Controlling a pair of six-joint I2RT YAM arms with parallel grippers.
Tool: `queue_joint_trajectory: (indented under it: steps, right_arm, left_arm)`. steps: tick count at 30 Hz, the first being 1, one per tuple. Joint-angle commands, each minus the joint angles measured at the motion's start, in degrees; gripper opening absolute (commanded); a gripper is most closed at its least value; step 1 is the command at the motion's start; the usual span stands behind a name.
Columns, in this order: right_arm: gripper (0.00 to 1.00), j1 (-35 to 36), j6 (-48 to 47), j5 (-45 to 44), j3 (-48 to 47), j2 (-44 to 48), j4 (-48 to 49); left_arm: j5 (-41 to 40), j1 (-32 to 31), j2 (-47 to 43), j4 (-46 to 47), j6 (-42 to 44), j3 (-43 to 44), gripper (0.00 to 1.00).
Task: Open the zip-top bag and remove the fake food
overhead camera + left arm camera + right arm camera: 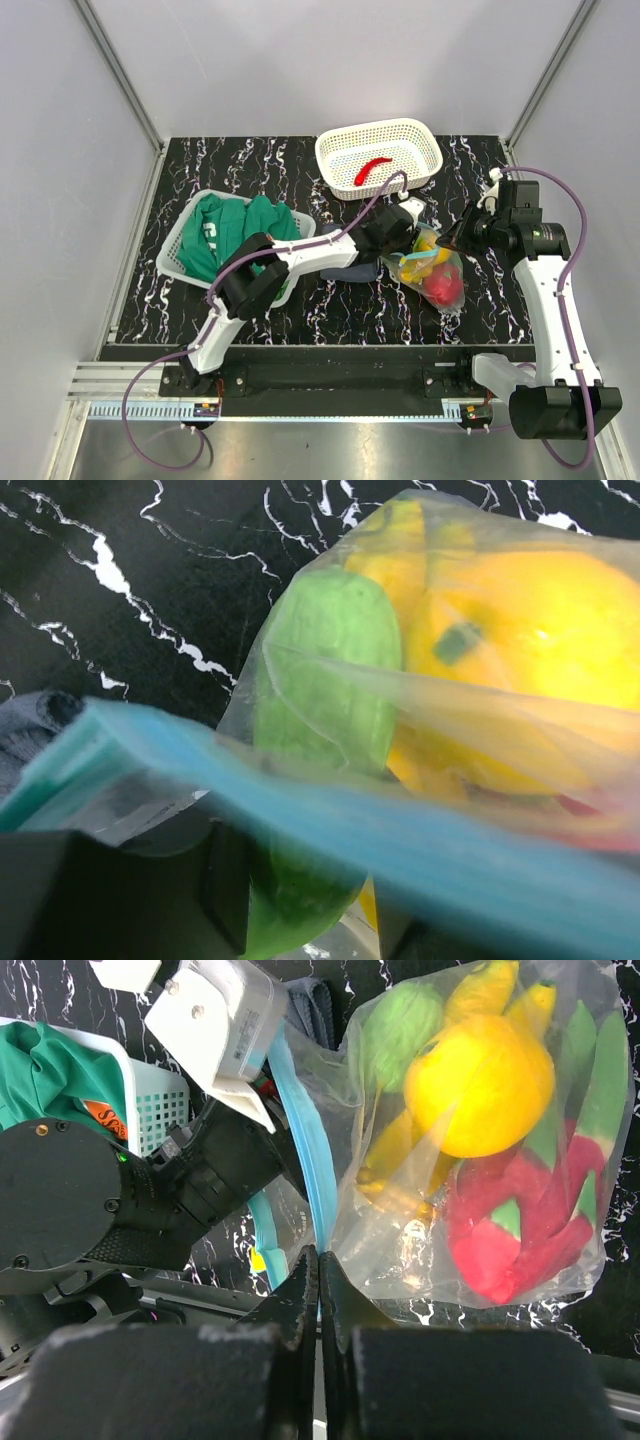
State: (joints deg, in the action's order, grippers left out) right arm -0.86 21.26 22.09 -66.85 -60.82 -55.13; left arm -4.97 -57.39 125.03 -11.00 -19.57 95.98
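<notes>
The zip-top bag (436, 272) lies on the black marbled table, right of centre, with its mouth toward the left arm. Its teal strip (400, 850) crosses just above my left gripper (310, 910). The end of the green vegetable (330, 670) sits between the left fingers, against the left pad (225, 890). Whether the other finger presses it is unclear. My right gripper (320, 1260) is shut on the bag's lip, where the teal strip (310, 1160) comes out of its tips. Through the film I see a yellow round fruit (480, 1085), a banana (480, 990) and a red-pink fruit (510, 1230). The red chili (373, 168) lies in the white basket.
The white basket (335, 150) stands at the back centre. On the left, a pale basket (172, 255) holds green clothing (235, 235). A dark blue cloth (345, 270) lies under the left forearm. Grey walls close in both sides and the back.
</notes>
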Motion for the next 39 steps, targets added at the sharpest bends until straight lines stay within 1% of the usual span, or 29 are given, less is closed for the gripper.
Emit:
queue_joint_trajectory:
  steps: [1, 3, 4, 6, 7, 9, 16, 18, 23, 24, 25, 27, 29, 31, 33, 37, 39]
  right_arm:
    - [0.0, -0.02, -0.16, -0.29, 0.05, 0.52, 1.87]
    - [0.0, -0.02, -0.51, -0.81, 0.23, 0.35, 2.05]
    - [0.0, -0.02, -0.51, -1.43, 0.4, 0.44, 2.14]
    - [0.0, -0.02, -0.86, -2.39, 0.58, 0.17, 2.57]
    - [0.0, -0.02, -0.87, -2.66, 0.49, 0.09, 2.66]
    - [0.0, -0.02, -1.04, -3.19, 0.32, -0.09, 2.75]
    - [0.0, -0.02, -2.01, -4.68, -0.56, -0.79, 3.1]
    - [0.0, -0.02, -2.18, -5.21, -0.65, -0.88, 3.1]
    - [0.0, -0.02, -2.62, -6.79, -1.09, -0.62, 3.19]
    - [0.0, -0.02, -2.54, -7.84, -1.26, -0.71, 3.1]
    - [0.0, -0.02, -2.36, -8.28, -1.35, -0.62, 3.1]
    - [0.0, -0.02, -2.36, -8.29, -1.7, -0.62, 3.19]
    - [0.0, -0.02, -2.27, -8.03, -1.79, -0.53, 2.93]
    - [0.0, -0.02, -2.27, -7.67, -1.88, -0.01, 2.67]
    - [0.0, -0.02, -2.1, -7.32, -2.14, 0.43, 2.23]
    - [0.0, -0.02, -1.92, -7.32, -3.11, 2.36, 1.26]
    - [0.0, -0.02, -1.92, -7.76, -3.9, 3.16, 0.65]
  left_arm:
    - [1.54, 0.08, -3.38, 0.56, 0.58, 1.74, 0.19]
    - [2.59, -0.01, -4.62, -2.07, 0.76, 3.24, 0.12]
    - [3.56, -0.09, -6.1, -2.87, 0.94, 3.85, 0.07]
    - [4.18, -0.36, -7.86, -4.63, 0.85, 4.12, 0.04]
    - [4.27, -0.45, -9.53, -5.07, 0.85, 3.95, 0.0]
    - [4.62, -0.62, -11.12, -7.17, 1.11, 3.95, 0.0]
    - [11.99, -0.8, -16.57, -14.21, 2.43, 4.3, 0.0]
    - [12.79, -0.8, -18.68, -15.88, 2.52, 3.42, 0.0]
    - [15.6, -0.19, -23.51, -17.47, 5.33, 0.79, 0.0]
    - [18.91, 0.08, -24.65, -17.65, 6.29, 0.7, 0.0]
    - [20.6, 0.43, -25.01, -17.91, 6.65, 0.78, 0.0]
    - [21.06, 2.01, -25.89, -18.52, 6.22, 0.96, 0.0]
    - [19.22, 4.2, -27.21, -17.57, 5.51, 0.17, 0.0]
    - [16.24, 6.13, -27.04, -16.69, 3.23, 0.78, 0.0]
    - [16.13, 9.65, -26.07, -14.32, 0.34, 1.57, 0.0]
    - [17.45, 15.79, -20.28, -9.4, -3.8, 6.3, 0.0]
    - [15.36, 17.56, -15.89, -7.37, -5.2, 8.33, 0.0]
